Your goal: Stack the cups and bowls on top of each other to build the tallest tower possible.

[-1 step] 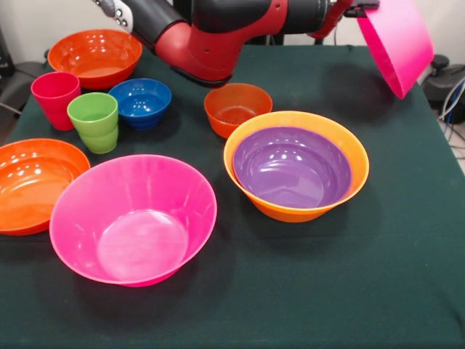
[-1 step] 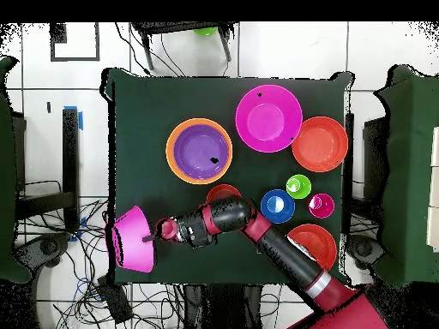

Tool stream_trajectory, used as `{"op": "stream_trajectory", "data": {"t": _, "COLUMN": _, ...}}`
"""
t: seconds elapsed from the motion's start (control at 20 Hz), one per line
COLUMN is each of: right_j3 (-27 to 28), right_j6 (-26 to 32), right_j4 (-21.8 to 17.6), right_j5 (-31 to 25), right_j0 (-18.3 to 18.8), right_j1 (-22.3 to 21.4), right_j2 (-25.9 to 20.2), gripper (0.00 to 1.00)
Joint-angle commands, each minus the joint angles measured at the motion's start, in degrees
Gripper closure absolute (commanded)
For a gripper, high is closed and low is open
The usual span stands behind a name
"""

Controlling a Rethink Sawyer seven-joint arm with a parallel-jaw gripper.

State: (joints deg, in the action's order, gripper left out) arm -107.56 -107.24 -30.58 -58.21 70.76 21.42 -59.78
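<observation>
My gripper (image 2: 154, 235) pinching rim of hot pink bowl (image 1: 396, 40), tilted, aloft over table (image 1: 407, 291) near edge. Rim-only hold: I judge slip likely, bowl dropping onto table.

arm (image 2: 274, 240): I see it stretched sideways above the table, elbow bent, forearm about level | gripper (image 2: 154, 236): above the table near its edge, turned sideways, clamped on the rim of a tilted hot pink bowl (image 1: 396, 43), held aloft
</observation>
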Motion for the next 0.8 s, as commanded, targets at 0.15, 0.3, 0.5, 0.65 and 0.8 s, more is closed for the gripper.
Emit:
{"op": "stream_trajectory", "data": {"t": 0.15, "right_j3": 11.8, "right_j6": 15.6, "right_j4": -1.1, "right_j5": -1.9, "right_j0": -2.5, "right_j1": -3.1, "right_j2": 3.9, "gripper": 1.00}}
{"op": "stream_trajectory", "data": {"t": 0.3, "right_j3": 12.1, "right_j6": 15.8, "right_j4": -1.2, "right_j5": -1.2, "right_j0": -2.7, "right_j1": -3.5, "right_j2": 3.7, "gripper": 1.00}}
{"op": "stream_trajectory", "data": {"t": 0.5, "right_j3": 13.5, "right_j6": 17.4, "right_j4": -1.8, "right_j5": -1.1, "right_j0": -3.2, "right_j1": -4.0, "right_j2": 3.1, "gripper": 1.00}}
{"op": "stream_trajectory", "data": {"t": 0.65, "right_j3": 14.1, "right_j6": 18.0, "right_j4": -2.3, "right_j5": -1.1, "right_j0": -3.8, "right_j1": -5.0, "right_j2": 2.6, "gripper": 1.00}}
{"op": "stream_trajectory", "data": {"t": 0.8, "right_j3": 13.9, "right_j6": 18.1, "right_j4": -2.5, "right_j5": -0.8, "right_j0": -3.7, "right_j1": -5.2, "right_j2": 2.5, "gripper": 1.00}}
